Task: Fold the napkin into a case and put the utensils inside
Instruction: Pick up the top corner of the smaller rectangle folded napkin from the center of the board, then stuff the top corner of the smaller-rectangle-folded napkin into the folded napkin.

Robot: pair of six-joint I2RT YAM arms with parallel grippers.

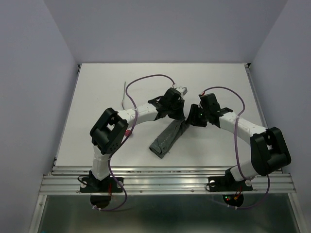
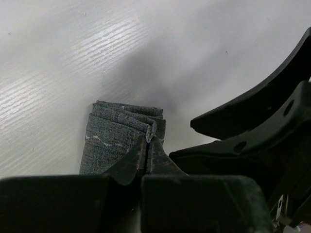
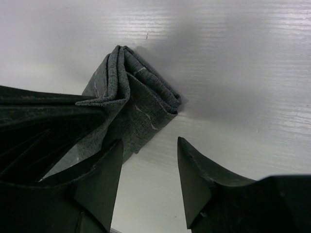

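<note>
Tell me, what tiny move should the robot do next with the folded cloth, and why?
Probably the right gripper should slide onto the cloth and close. The left gripper pinches one edge of the cloth, while the right one is open beside the folded end, holding nothing.

White table (image 1: 97,87), matte, faint streaky grain up close. Pale lavender walls (image 1: 29,73) closing in on the table's left, far and right sides. Ribbed aluminium rail (image 1: 165,182) along the table's near edge. Nearer than the table, past that rail, a dark glossy panel (image 1: 165,213). Small black bracket (image 1: 78,66) at the table's far left corner, another at its far right.
</note>
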